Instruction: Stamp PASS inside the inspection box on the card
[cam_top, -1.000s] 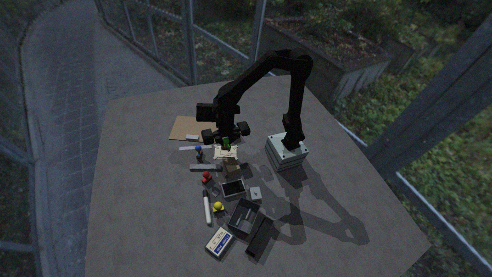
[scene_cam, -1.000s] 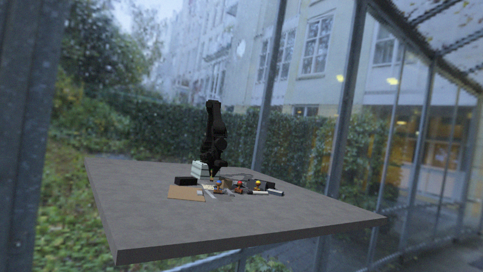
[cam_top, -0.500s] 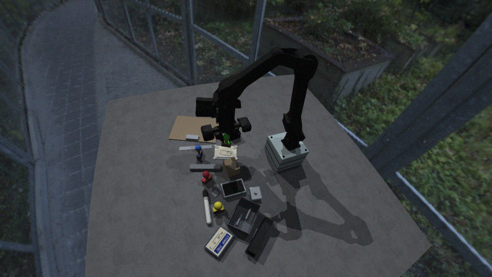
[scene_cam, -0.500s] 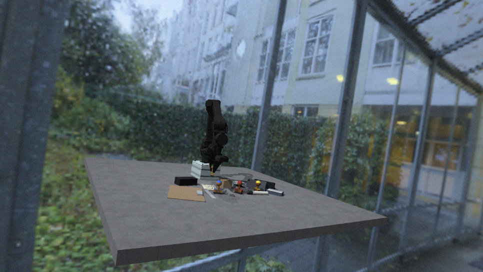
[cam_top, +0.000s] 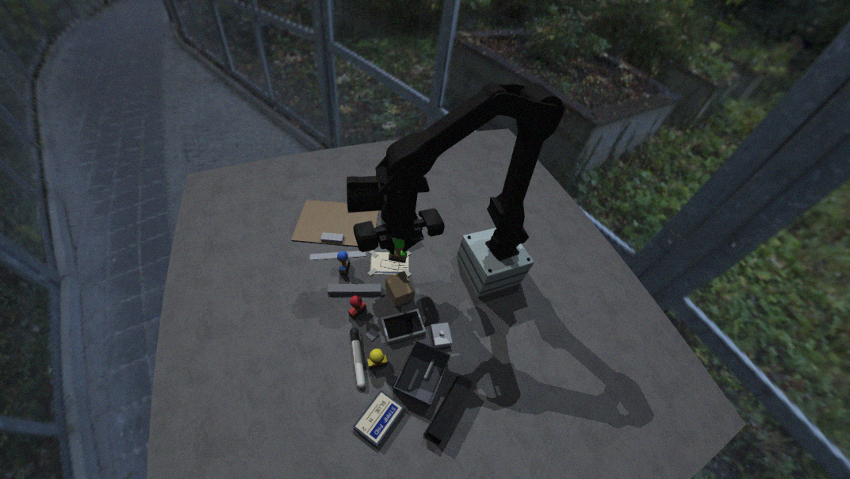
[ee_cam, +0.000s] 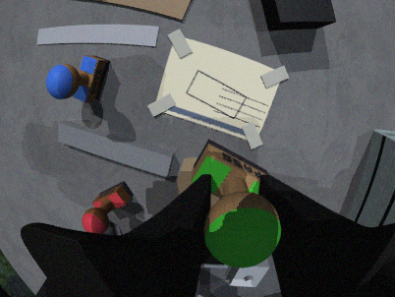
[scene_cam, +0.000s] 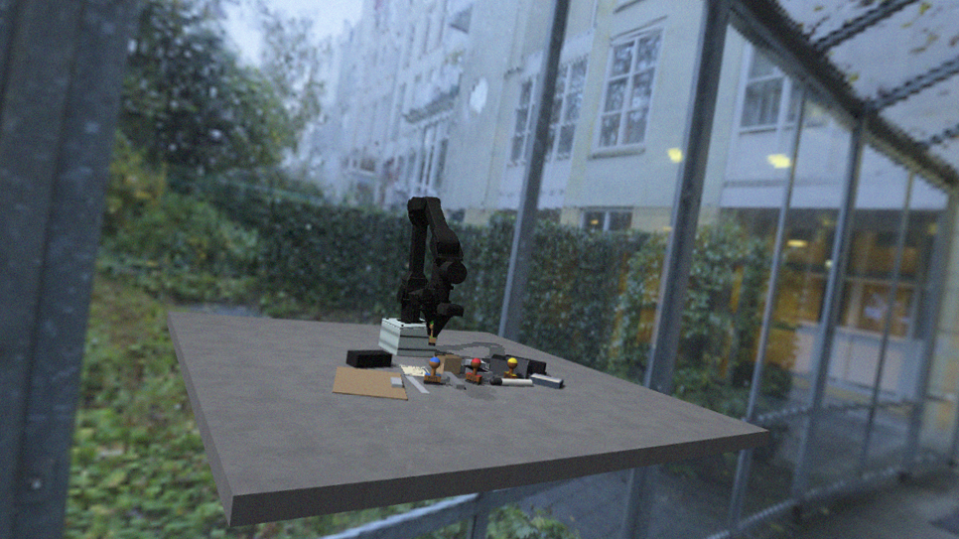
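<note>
Green-knobbed PASS stamp (ee_cam: 238, 226) is hanging pinched in the gripper (ee_cam: 237, 203) above mid-table; the card (ee_cam: 216, 91) box is looking unprinted, so printing and return remain.

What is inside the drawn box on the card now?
In the wrist view the inspection box on the card shows bare cream paper, with no print visible. The gripper holds the green stamp off the card's near edge, so nothing covers the box.

card (ee_cam: 216, 91) top unobstructed | blue stamp (ee_cam: 74, 78), grey bar (ee_cam: 115, 149) flank left | cardboard box (cam_top: 399, 288) near
</note>
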Robot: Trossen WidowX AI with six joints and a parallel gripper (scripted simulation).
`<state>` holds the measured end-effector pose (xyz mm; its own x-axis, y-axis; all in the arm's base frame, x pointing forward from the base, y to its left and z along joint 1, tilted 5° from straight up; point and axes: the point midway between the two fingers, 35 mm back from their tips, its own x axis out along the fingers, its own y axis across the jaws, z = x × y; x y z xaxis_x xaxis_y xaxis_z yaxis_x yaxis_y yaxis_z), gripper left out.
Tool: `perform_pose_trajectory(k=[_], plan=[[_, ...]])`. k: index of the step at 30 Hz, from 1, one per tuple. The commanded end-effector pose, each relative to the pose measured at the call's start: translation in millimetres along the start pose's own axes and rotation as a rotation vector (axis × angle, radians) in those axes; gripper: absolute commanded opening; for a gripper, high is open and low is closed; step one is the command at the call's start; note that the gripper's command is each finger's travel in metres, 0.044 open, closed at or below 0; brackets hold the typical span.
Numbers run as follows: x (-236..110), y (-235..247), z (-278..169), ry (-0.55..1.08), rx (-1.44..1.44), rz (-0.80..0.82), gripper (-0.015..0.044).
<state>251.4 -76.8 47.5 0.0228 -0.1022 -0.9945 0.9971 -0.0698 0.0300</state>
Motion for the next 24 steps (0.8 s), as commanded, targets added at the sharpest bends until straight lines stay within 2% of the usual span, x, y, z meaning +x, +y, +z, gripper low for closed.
perform_pose_trajectory(k=[1,13,24], plan=[[1.1,-13.8,-21.5,0.002,0.003,-0.012,0.0],[2.4,-47.5,-67.5,0.005,0.005,-0.016,0.0],[6.7,-49.0,-69.8,0.005,0.005,-0.016,0.0]])
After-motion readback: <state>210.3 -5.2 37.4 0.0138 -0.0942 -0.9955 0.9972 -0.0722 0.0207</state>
